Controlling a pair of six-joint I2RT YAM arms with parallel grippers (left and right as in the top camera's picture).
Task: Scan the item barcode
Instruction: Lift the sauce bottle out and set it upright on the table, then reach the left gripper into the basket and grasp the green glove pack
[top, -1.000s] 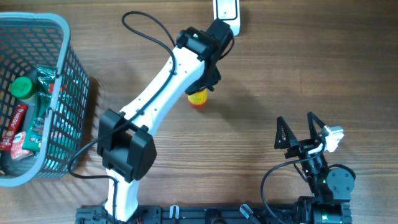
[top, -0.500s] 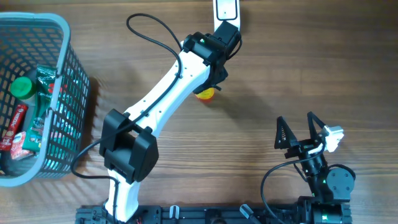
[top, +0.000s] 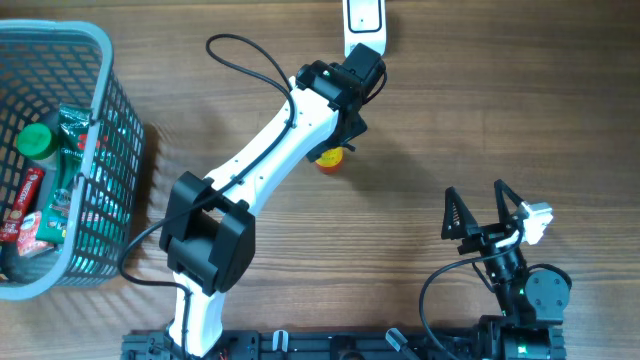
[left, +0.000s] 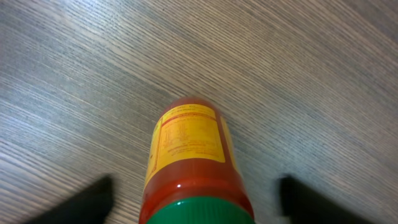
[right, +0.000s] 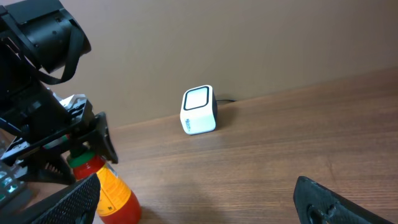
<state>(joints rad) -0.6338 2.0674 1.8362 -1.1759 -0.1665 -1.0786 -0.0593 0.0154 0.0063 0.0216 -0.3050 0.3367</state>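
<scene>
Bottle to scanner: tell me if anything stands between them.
Nothing on the table does: bare wood runs from the bottle to the scanner. Only the left gripper, jaws open on either side of the bottle, hangs over it, with its arm above that stretch.

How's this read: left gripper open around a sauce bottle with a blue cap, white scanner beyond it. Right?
One slip: the cap on the bottle is green, not blue, as the left wrist view shows. Otherwise yes: left gripper open around the bottle, white scanner beyond it.
</scene>
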